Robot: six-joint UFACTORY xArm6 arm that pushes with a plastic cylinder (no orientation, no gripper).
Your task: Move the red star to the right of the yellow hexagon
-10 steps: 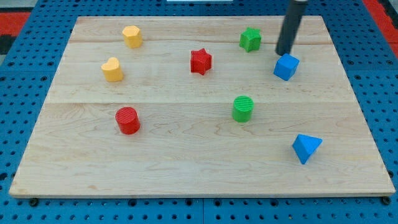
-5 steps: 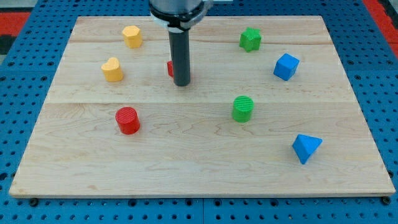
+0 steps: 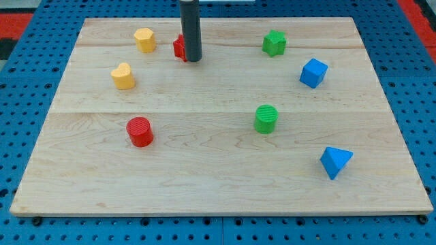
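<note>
red star block (image 3: 178, 47): now up near the yellow hexagon block (image 3: 144, 39), on its right
my tip (image 3: 193, 59): follows, touching the star's right side

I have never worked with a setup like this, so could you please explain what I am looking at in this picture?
This is one camera view of a wooden board. The dark rod is the end of a robot arm; it has no jaws and holds nothing, it only pushes blocks. My tip sits against the view's right side of the red star, which it partly hides. To the view's left lies the yellow hexagon, with a yellow heart and a red cylinder lower down. On the view's right are a green star, a blue cube, a green cylinder and a blue pyramid-like block.
</note>
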